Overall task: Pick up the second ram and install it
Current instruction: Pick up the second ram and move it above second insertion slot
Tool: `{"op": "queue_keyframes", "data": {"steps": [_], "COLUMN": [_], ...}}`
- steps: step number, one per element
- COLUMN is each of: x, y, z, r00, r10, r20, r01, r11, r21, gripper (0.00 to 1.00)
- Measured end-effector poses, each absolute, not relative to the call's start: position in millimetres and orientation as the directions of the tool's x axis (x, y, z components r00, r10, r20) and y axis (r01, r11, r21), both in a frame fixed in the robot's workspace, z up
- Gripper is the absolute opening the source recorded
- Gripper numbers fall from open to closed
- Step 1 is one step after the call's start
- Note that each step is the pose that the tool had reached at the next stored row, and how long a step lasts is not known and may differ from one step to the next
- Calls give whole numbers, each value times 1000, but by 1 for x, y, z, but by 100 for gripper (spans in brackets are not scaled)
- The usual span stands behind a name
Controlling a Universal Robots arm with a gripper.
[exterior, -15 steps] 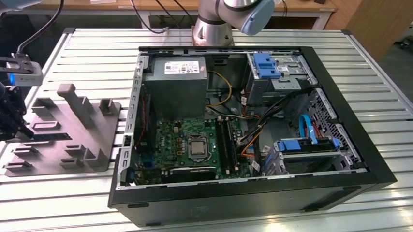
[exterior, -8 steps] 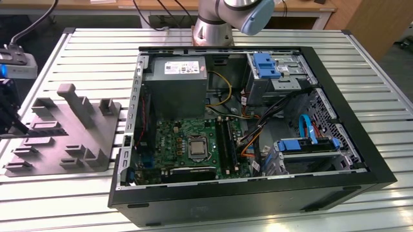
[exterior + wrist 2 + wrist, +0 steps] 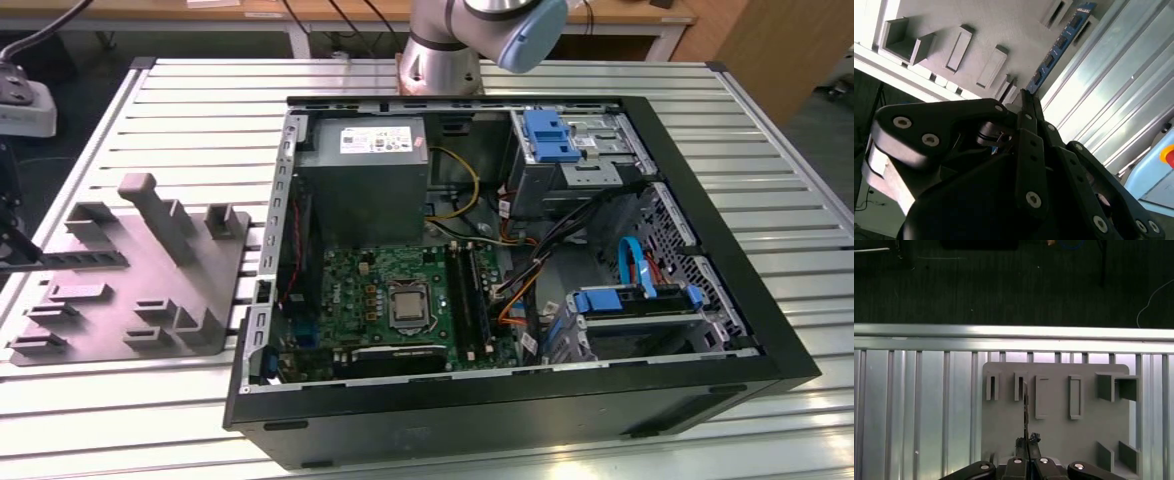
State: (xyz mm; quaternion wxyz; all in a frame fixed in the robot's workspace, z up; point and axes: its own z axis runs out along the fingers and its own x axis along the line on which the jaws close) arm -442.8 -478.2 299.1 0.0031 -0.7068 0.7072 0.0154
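I am holding my pincer (image 3: 1027, 441) closed on the ram (image 3: 1025, 410), the fingers pinching one end of the thin stick. In the first wrist view the ram is showing edge-on, reaching out over the grey fixture (image 3: 1054, 440), its far end just beside a narrow slot (image 3: 1018, 388). In the second wrist view its chips (image 3: 1058, 46) are showing in a row. It is lifted off the fixture. The fixture is lying on the ribbed worktop (image 3: 914, 405), at the exterior view's left of the open case (image 3: 534, 400).
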Motion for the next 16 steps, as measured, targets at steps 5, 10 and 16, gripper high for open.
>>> {"op": "queue_keyframes", "data": {"steps": [5,10,16], "x": [-443,-443,-443], "y": [-478,-478,-478], "z": [316,334,354], "r00": [-1,-1,-1], "r10": [-1000,-1000,-1000], "r20": [-26,-26,-26], "r01": [-1000,-1000,-1000], "r11": [0,0,0], "r21": [17,17,17], "gripper": [11,11,11]}}
